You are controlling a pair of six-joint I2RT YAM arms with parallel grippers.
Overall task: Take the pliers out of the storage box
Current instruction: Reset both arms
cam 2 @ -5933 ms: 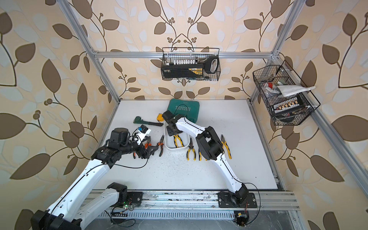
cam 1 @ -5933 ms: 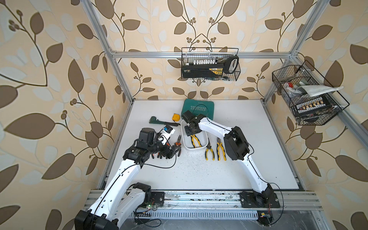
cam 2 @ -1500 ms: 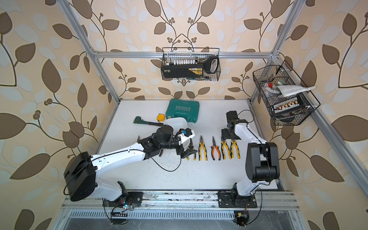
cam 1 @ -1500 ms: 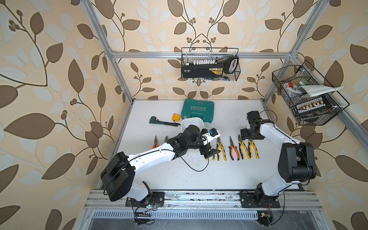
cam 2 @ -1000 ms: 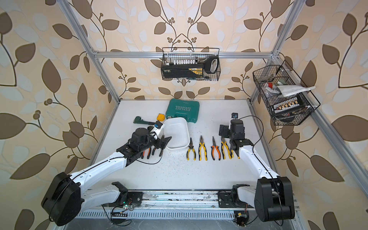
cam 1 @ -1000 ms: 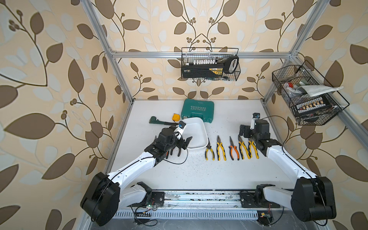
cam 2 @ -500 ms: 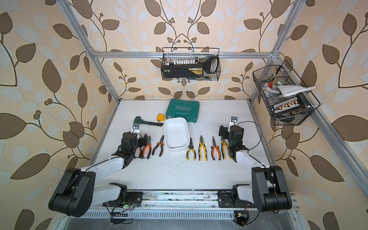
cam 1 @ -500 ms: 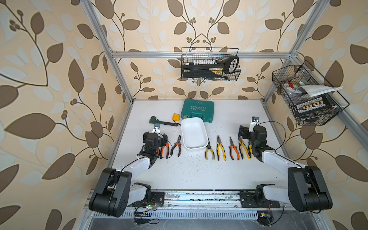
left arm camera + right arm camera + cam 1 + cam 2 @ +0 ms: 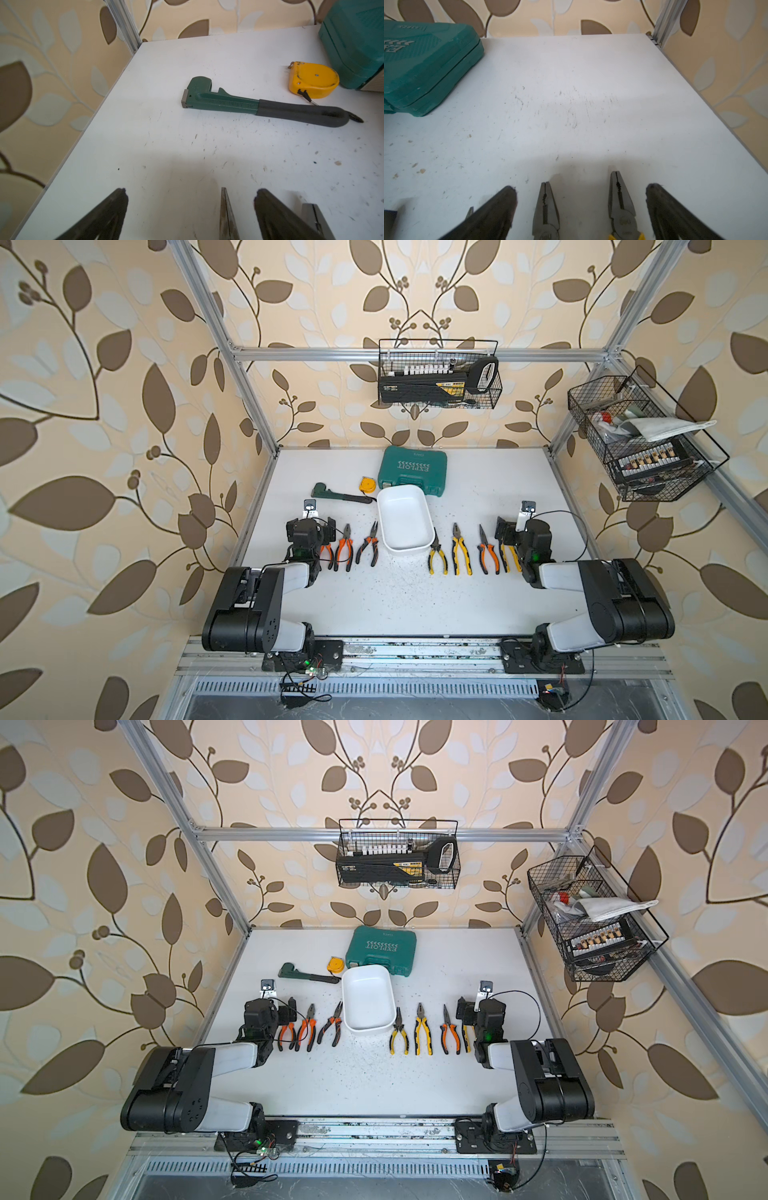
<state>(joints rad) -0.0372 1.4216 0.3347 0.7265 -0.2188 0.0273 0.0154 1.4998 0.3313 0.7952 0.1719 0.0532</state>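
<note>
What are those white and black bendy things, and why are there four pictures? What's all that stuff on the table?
Those are two robot arms at the near edge of a white table. Each ends in a claw with two fingers. Two pictures look down from two cameras up high, so they look almost alike. The two close-up pictures come from little cameras on the arms' wrists. The left claw and right claw are open and hold nothing. On the table stands an empty white storage box. Eight pliers lie in a row beside it: three on the left arm's side, five on the right's. Behind lie a green pipe wrench, a yellow tape measure and a teal case.
</note>
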